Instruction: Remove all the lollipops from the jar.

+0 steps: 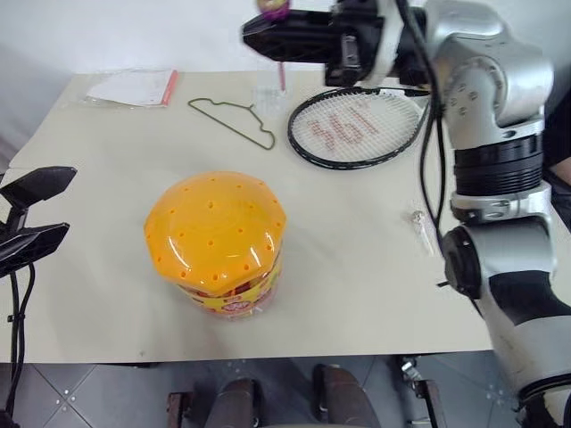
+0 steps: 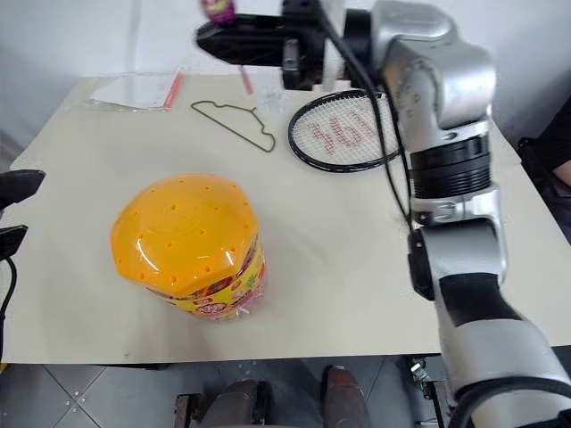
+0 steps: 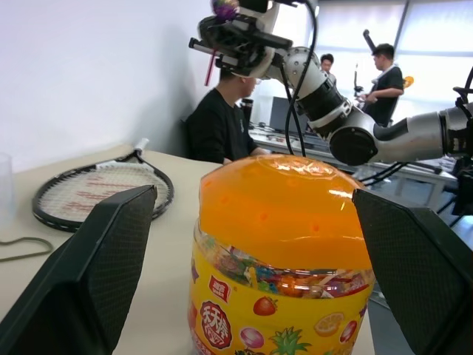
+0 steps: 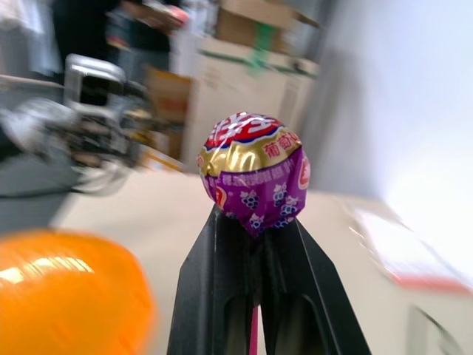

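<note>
Right fingers clamped on purple lollipop, stick vertical, head up; left fingers wide beside jar

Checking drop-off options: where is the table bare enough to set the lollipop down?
Bare: between jar and racket, and left of the jar below the hanger. Crowded: far edge, with paper, hanger, cup, racket.

Lollipop cut off at edge.

right arm: silver shells, black joint bands | black cable (looped alongside) | jaws: matte black
</note>
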Controlling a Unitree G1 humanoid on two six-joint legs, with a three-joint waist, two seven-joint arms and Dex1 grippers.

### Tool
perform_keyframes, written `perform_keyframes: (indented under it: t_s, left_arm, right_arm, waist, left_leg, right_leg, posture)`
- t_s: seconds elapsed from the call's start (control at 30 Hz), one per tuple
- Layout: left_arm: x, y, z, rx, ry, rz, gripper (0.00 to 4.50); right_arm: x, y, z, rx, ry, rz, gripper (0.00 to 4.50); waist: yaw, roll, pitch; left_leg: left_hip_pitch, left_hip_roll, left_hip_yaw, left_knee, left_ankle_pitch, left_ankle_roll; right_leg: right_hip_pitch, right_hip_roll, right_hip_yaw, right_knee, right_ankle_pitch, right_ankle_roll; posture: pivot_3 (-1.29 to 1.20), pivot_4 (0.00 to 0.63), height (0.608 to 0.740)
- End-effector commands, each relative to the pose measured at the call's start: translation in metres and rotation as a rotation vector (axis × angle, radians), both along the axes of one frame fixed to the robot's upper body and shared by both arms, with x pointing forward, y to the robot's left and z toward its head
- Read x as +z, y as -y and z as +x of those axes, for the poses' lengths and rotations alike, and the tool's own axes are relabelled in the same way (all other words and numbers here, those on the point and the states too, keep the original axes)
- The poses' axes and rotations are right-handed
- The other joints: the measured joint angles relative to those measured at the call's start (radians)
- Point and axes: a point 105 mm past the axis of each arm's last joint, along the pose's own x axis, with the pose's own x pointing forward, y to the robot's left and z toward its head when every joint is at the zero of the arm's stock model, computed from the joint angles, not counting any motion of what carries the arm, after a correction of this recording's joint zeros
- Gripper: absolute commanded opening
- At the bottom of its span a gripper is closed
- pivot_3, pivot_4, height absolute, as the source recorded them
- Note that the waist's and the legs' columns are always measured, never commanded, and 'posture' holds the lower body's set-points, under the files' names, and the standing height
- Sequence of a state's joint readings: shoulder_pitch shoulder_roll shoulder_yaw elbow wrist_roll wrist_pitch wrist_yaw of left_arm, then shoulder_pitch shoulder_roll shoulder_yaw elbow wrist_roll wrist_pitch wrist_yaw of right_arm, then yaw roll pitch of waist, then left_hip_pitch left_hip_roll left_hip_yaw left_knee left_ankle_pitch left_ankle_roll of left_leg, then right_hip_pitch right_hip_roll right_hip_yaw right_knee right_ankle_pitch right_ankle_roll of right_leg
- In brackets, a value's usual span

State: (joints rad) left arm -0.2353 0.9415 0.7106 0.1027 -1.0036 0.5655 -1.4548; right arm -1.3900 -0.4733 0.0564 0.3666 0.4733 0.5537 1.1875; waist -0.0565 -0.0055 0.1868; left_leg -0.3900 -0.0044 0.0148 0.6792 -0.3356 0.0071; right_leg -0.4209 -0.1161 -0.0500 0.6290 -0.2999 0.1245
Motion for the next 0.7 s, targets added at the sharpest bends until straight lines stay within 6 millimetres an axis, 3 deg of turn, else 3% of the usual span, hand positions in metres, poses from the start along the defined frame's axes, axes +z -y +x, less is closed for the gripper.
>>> perform_keyframes:
  t_s: [0.03, 0.3, 0.4, 0.47, 0.57, 0.7]
  left_arm:
    - [0.005, -0.001, -0.001, 0.005, 0.03, 0.014, 4.5]
    - [0.002, -0.001, -0.002, -0.006, 0.003, 0.05, 4.5]
    - [0.003, 0.002, -0.002, -0.014, -0.004, 0.084, 4.5]
    - [0.003, 0.002, -0.001, -0.007, -0.006, 0.106, 4.5]
    - [0.003, 0.004, 0.002, 0.012, -0.013, 0.132, 4.5]
    - [0.004, 0.006, 0.003, 0.02, -0.02, 0.168, 4.5]
  right_arm:
    - [0.005, 0.028, 0.001, -0.102, 0.023, -0.009, 0.01]
    - [-0.078, 0.154, 0.027, -0.622, -0.236, -0.154, 0.01]
    - [-0.124, 0.227, 0.026, -0.881, -0.401, -0.189, 0.01]
    - [-0.148, 0.257, 0.023, -0.999, -0.47, -0.215, 0.01]
    - [-0.177, 0.288, 0.019, -1.128, -0.542, -0.238, 0.01]
    - [-0.204, 0.306, 0.015, -1.204, -0.604, -0.262, 0.01]
  waist:
    - [0.001, 0.0, 0.0]
    - [0.021, 0.0, 0.0]
    - [0.027, 0.001, 0.0]
    - [0.031, 0.001, 0.0]
    - [0.029, 0.001, 0.001]
    - [0.019, 0.002, 0.001]
  left_leg:
    - [0.0, 0.0, 0.0, 0.0, 0.0, 0.0]
    - [-0.002, 0.0, 0.006, 0.001, -0.002, 0.003]
    - [-0.002, 0.001, 0.012, 0.001, -0.002, 0.003]
    - [-0.001, 0.002, 0.014, 0.001, -0.002, 0.004]
    - [0.0, 0.002, 0.019, 0.002, -0.002, 0.004]
    - [0.002, 0.005, 0.023, 0.002, -0.002, 0.004]
  right_leg:
    - [0.0, 0.0, 0.0, 0.0, 0.0, 0.0]
    - [-0.003, 0.0, 0.0, -0.001, 0.0, 0.0]
    - [-0.005, -0.001, 0.0, -0.001, 0.0, 0.001]
    - [-0.005, 0.0, 0.0, -0.001, 0.0, 0.001]
    - [-0.005, -0.001, 0.001, -0.001, 0.001, 0.002]
    - [-0.005, 0.001, 0.003, -0.001, 0.002, 0.003]
  posture:
    - [0.0, 0.15, 0.74]
    - [0.0, 0.15, 0.74]
    - [0.0, 0.15, 0.74]
    - [0.0, 0.15, 0.74]
    - [0.0, 0.15, 0.74]
    - [0.0, 0.15, 0.74]
